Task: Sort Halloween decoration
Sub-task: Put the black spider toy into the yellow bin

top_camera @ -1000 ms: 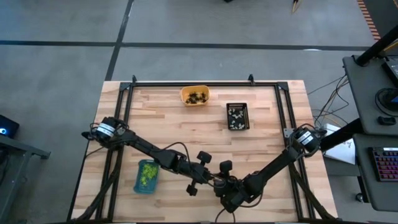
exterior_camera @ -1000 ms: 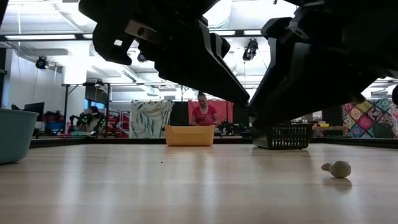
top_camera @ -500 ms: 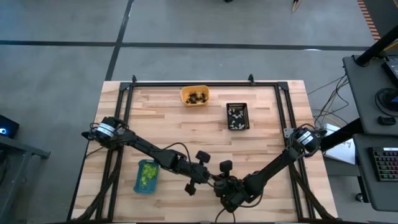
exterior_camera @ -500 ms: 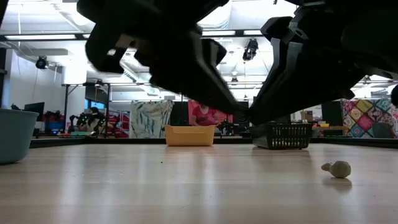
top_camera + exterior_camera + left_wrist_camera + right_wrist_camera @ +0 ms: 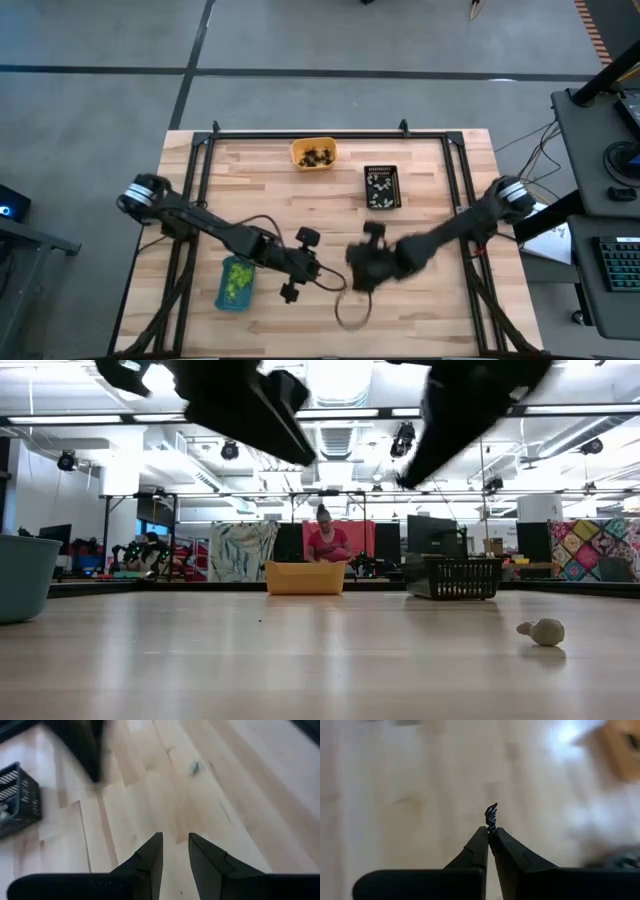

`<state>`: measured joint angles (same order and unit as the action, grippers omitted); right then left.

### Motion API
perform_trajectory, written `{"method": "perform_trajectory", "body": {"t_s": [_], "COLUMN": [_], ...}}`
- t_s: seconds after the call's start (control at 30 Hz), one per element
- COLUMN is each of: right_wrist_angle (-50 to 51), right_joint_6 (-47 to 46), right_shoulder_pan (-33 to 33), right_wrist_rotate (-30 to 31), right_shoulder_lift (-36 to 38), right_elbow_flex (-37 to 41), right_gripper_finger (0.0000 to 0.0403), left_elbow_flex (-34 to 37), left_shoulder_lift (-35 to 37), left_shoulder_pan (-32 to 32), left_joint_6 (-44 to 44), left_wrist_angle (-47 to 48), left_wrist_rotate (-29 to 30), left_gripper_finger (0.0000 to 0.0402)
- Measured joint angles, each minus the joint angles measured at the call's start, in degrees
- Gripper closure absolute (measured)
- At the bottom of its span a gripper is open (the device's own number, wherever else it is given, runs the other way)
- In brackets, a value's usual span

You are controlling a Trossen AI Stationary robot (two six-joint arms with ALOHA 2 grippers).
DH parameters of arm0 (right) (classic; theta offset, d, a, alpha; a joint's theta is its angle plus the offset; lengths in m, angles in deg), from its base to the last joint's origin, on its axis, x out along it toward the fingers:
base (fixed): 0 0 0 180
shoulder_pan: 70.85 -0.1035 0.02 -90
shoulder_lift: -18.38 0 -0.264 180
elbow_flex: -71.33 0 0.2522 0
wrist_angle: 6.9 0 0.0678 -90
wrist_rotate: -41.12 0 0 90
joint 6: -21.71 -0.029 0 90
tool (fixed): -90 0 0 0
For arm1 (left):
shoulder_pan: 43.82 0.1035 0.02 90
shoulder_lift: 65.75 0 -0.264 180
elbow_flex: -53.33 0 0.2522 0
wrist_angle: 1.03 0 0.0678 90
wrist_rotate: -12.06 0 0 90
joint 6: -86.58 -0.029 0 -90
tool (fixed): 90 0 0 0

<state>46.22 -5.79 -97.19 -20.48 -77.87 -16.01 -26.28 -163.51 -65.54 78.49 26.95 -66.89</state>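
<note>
Two arms hang over the bench point(image 5: 260, 190): the right gripper point(image 5: 490, 831), jaws shut on a black spider trinket point(image 5: 491, 814) poking out past their tips, has the orange tray point(image 5: 314, 154) ahead, while the left gripper point(image 5: 175, 845) hangs slightly parted, empty.

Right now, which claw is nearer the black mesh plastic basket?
Right. The right claw sits just below and slightly left of the black mesh plastic basket in the high view, shut on a small black spider trinket. The left claw is farther off, toward the table's near-left.
</note>
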Motion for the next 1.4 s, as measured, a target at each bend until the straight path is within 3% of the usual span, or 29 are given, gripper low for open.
{"method": "perform_trajectory", "body": {"t_s": [0.13,0.4,0.5,0.67,0.93,1.07,1.23,1.4], "right_wrist_angle": [4.52,11.15,10.15,0.15,-22.39,-29.82,-29.85,-26.32], "right_joint_6": [-1.34,0.13,3.2,9.88,15.29,17.42,18.47,17.91], "right_shoulder_pan": [8.35,32.17,39.2,46.97,54.35,55.48,55.65,55.74], "right_wrist_rotate": [-1.42,-15.38,-19.22,-24.24,-36.2,-37.37,-34.6,-34.15], "right_shoulder_lift": [6.79,13.17,12.95,11.02,1.97,-4.55,-11.76,-16.51], "right_elbow_flex": [0.0,0.23,0.52,0.52,-0.82,-3.14,-8.23,-12.98], "right_gripper_finger": [0.039,0.039,0.039,0.039,0.039,0.039,0.0384,0.0336], "left_elbow_flex": [5.96,17.28,19.31,21.13,21.42,21.43,21.56,21.75], "left_shoulder_lift": [6.1,15.33,17.15,20.56,26.0,28.55,29.41,28.66], "left_shoulder_pan": [-0.54,-1.27,-1.81,-2.19,-2.52,-2.56,-2.67,-2.74], "left_joint_6": [2.7,12.62,15.45,18.26,18.57,19.2,19.73,19.75], "left_wrist_angle": [-4.85,-15.63,-15.98,-15.74,-12.24,-10.13,-8.93,-8.91], "left_wrist_rotate": [0.0,0.17,0.42,0.57,4.59,6.92,8.09,8.09], "left_gripper_finger": [0.0325,0.0325,0.0325,0.0325,0.0325,0.0326,0.0326,0.0326]}}
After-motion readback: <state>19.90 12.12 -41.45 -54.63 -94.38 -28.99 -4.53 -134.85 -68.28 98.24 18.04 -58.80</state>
